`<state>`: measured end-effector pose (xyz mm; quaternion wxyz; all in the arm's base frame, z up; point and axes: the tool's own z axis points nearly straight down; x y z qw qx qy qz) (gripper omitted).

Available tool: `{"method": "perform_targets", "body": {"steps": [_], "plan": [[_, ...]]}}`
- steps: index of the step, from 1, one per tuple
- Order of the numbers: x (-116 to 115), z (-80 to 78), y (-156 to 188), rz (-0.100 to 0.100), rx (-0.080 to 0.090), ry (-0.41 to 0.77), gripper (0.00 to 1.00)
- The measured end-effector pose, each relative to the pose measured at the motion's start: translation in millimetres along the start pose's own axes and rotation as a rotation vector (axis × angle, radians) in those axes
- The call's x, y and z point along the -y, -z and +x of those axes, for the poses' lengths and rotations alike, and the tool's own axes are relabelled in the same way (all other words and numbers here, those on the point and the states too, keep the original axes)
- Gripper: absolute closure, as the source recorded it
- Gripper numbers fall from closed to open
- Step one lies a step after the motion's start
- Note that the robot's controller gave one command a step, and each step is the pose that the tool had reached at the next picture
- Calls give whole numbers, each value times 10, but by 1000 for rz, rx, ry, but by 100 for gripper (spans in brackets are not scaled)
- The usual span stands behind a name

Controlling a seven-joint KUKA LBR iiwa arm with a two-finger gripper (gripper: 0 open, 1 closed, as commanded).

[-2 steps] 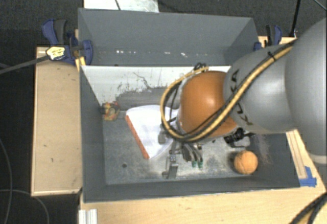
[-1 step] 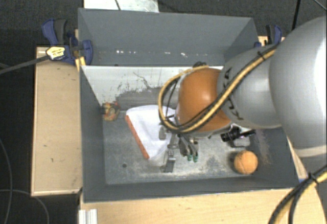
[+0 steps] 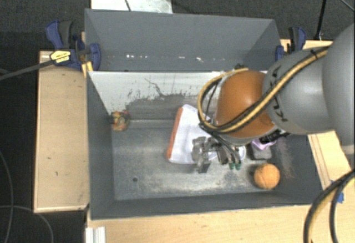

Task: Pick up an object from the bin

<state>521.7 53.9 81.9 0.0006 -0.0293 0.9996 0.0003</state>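
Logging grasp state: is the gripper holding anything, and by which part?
Cannot tell. The gripper is low at the right edge of the white, orange-edged packet; whether it grips that edge isn't clear.

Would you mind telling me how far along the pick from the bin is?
Done: the end effector is down in the bin, at the right edge of the white-and-orange packet. In hand: the approach; nothing visibly held. Left: grasp and lift. The orange ball and the small item at the left wall lie apart.
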Motion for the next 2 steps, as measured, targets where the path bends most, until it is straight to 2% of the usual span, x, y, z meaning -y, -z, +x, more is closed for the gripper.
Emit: {"method": "perform_targets", "body": {"steps": [1, 2], "plan": [[-1, 0, 0, 0, 0, -1, 100], [-111, -109, 1230, 0, 0, 0, 100]]}}
